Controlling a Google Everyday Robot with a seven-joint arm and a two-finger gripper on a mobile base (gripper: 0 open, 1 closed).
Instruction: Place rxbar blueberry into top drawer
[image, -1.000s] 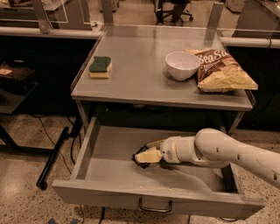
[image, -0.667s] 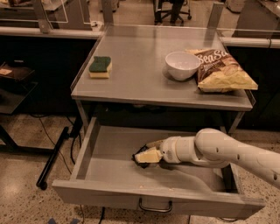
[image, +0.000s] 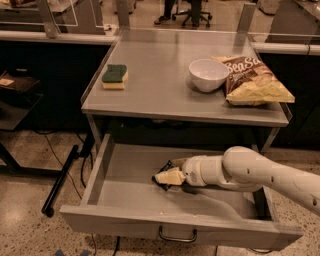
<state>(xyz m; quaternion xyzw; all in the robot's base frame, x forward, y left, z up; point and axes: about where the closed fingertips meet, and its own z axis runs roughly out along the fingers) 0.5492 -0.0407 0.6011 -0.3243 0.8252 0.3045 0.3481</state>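
The top drawer (image: 125, 220) is pulled wide open below the table, with its metal loop handle (image: 177, 235) on the front panel. My gripper (image: 166, 177) is inside the drawer, low over its floor, left of the middle. The white arm (image: 250, 172) reaches in from the right. A small dark shape (image: 162, 186) shows right at the gripper's tip, close to the drawer floor. It is mostly hidden by the gripper, so I cannot tell for sure that it is the rxbar blueberry.
On the grey table top (image: 160, 95) lie a green-and-yellow sponge (image: 115, 76) at the left, a white bowl (image: 208, 74) and a chip bag (image: 252, 80) at the right. A black pole (image: 60, 180) leans at the left of the drawer.
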